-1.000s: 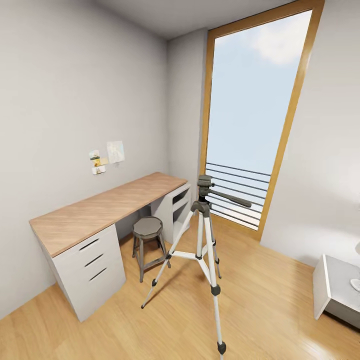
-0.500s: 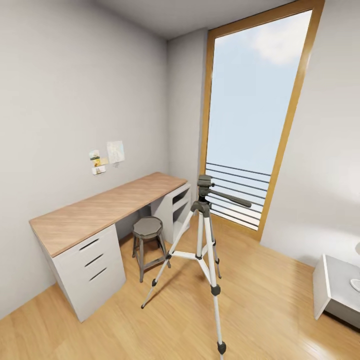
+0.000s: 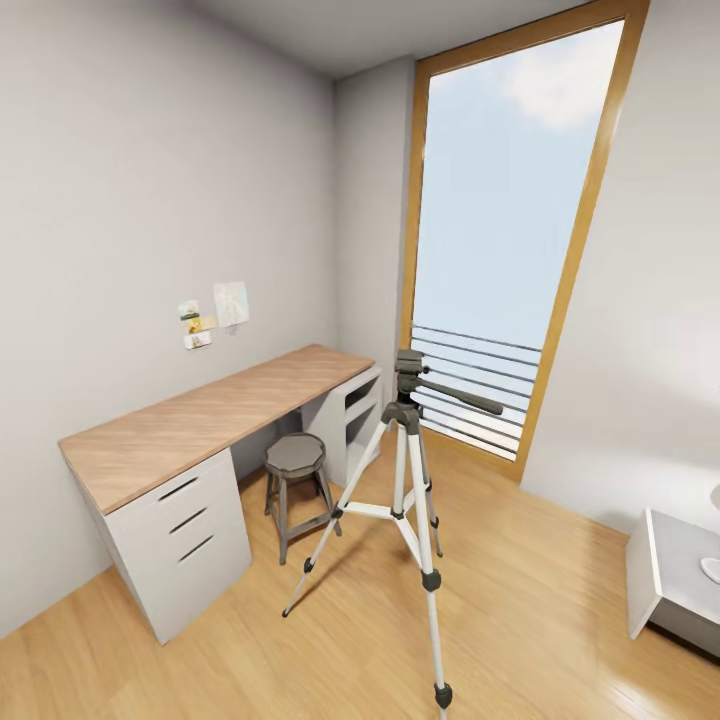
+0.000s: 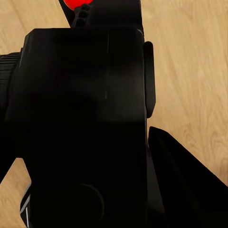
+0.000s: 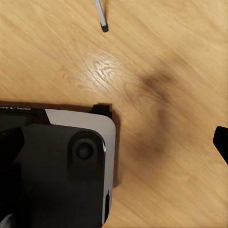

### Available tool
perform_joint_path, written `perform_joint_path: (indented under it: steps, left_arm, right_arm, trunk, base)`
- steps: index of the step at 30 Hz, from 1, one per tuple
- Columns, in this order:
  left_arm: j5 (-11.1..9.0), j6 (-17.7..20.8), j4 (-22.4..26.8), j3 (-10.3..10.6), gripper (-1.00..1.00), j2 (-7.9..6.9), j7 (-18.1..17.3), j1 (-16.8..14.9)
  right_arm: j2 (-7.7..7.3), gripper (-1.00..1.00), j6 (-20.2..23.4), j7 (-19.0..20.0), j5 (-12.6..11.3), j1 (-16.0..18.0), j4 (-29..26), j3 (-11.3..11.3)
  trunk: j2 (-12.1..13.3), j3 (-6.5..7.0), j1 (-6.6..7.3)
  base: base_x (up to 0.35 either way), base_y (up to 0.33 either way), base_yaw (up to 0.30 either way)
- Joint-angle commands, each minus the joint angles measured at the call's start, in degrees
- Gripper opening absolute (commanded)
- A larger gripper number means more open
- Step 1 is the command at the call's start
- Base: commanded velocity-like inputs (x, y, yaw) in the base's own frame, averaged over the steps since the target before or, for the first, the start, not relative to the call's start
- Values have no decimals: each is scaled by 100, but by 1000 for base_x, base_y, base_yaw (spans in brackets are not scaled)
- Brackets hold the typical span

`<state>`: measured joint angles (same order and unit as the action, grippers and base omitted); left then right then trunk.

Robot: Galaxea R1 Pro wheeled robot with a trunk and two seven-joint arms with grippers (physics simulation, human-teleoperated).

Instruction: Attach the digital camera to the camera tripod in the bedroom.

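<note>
The camera tripod (image 3: 401, 462) stands on the wood floor in the middle of the bedroom, legs spread, its dark head bare and its black pan handle (image 3: 462, 397) pointing right. The digital camera (image 4: 80, 118), black with a red dot on top, looms close in the left wrist view. My left gripper (image 4: 95, 166) is shut on it, one dark finger (image 4: 183, 183) showing beside the body. My right gripper (image 5: 114, 145) hangs open over the floor, with one fingertip (image 5: 221, 140) at the frame edge. One tripod foot (image 5: 101, 18) shows in the right wrist view.
A wood-topped white desk (image 3: 200, 425) runs along the left wall, a grey stool (image 3: 296, 470) in front of it. The tall wood-framed window (image 3: 510, 230) is behind the tripod. A white nightstand (image 3: 672, 580) sits at the right. My own base (image 5: 57, 166) shows below the right wrist.
</note>
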<state>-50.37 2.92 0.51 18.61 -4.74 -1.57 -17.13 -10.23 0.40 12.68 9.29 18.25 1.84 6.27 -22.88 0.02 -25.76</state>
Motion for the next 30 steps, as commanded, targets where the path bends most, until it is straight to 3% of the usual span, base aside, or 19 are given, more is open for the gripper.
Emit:
perform_joint_path:
  steps: [1, 22, 30]
  left_arm:
    - [-53, 24, 3, 46, -100, -4, -10, 0]
    - [-47, 21, 17, 36, -100, 5, -11, 0]
    - [-58, 25, 11, 32, -100, -4, -18, 0]
  right_arm:
    - [-3, 100, 4, 14, 56, 6, 9, 50]
    - [-6, 100, 24, 16, 56, 6, 9, 50]
    - [1, 100, 41, 16, 58, 4, 9, 49]
  trunk:
    - [-4, -2, -2]
    - [-4, -2, -2]
    - [-4, -2, -2]
  base:
    - [0, 0, 0]
    - [0, -4, 0]
    - [18, -204, 0]
